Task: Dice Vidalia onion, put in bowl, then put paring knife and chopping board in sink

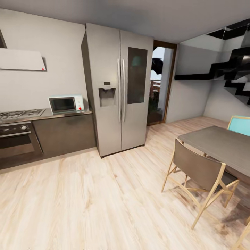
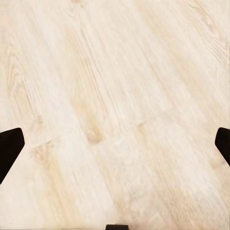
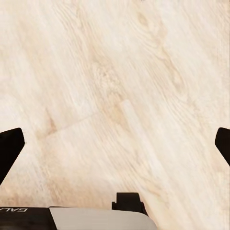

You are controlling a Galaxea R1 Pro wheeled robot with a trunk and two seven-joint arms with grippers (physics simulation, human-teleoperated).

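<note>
Standing along the far wall, countertop (image 1: 69, 114): a grey reflective surface over dark cabinets, left of the fridge.
Microwave (image 1: 66, 103): white, resting on that surface at its right end, just beside the fridge.
Hob (image 1: 20, 114): gas burners set into the surface at the left, with the oven (image 1: 17, 141) below it.
Hood (image 1: 21, 59): pale panel on the wall above the hob.
Fridge (image 1: 119, 88): tall steel double-door unit with a dispenser in its left door, between the cabinets and a doorway (image 1: 160, 83).
Dining table (image 1: 222, 144): dark top at the right, well apart from the kitchen run, with a brown chair (image 1: 199, 175) drawn up to its near side and a turquoise chair (image 1: 239, 125) behind.
Floor (image 1: 90, 198): pale wood planks.
Left hand (image 2: 115, 143): fingers spread wide, holding nothing, over the planks.
Right hand (image 3: 115, 143): fingers spread wide, holding nothing, over the planks.
</note>
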